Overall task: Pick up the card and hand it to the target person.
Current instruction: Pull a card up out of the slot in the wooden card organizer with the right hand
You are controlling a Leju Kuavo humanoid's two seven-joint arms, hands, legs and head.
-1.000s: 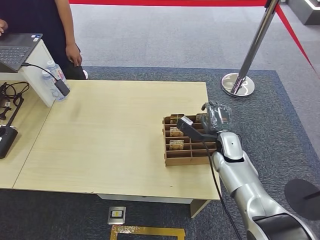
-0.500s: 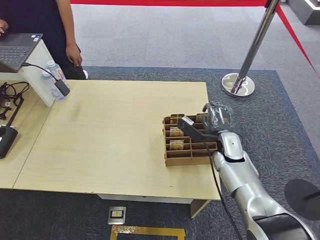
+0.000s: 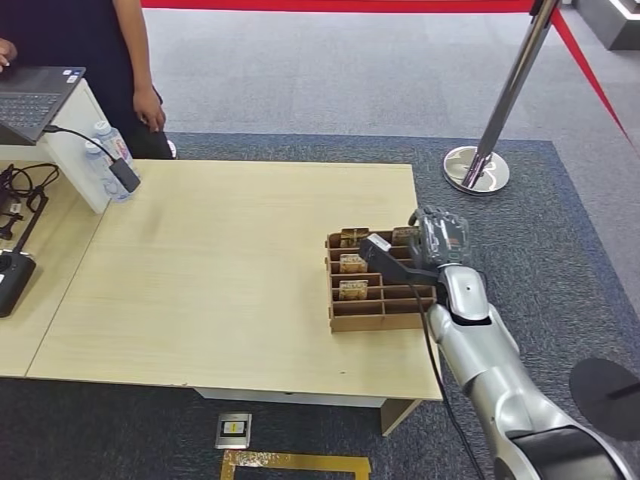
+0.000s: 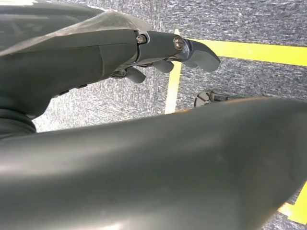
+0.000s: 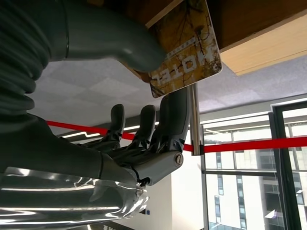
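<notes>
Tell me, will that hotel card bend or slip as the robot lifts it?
Probably stiff: the card keeps flat, straight edges while pinched between thumb and fingers of the right hand. Its glossy face may be slippery. It looks thin, so likely light.

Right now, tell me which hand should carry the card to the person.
Right hand: it already pinches the hotel card at the wooden tray. The left hand hangs by the floor.
</notes>
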